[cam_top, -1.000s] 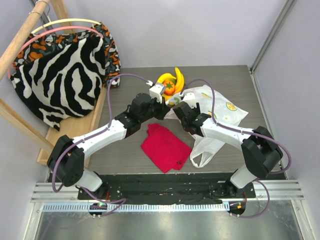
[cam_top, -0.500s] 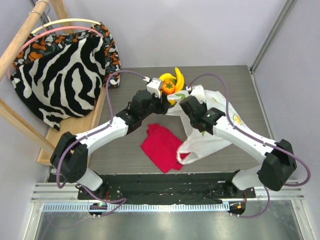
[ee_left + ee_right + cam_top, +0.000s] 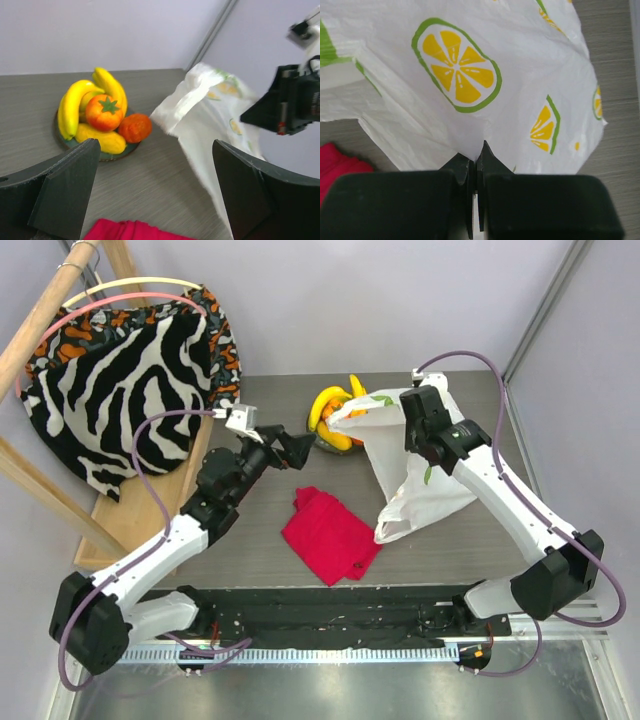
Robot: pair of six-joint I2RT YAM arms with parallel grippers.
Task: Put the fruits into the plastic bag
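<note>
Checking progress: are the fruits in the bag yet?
Out: the fruits lie piled on the plate, beside the plastic bag.

Right gripper pinched thin white crinkly plastic bag with yellow citrus-slice print; red cloth at lower-left edge.

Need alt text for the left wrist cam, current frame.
A dark plate piled with toy fruits, yellow bananas, a red-orange one with a green top and a small orange, sits ahead of the open left claw. To the right, the right arm holds the printed plastic bag up; a red cloth edges the bottom.
</note>
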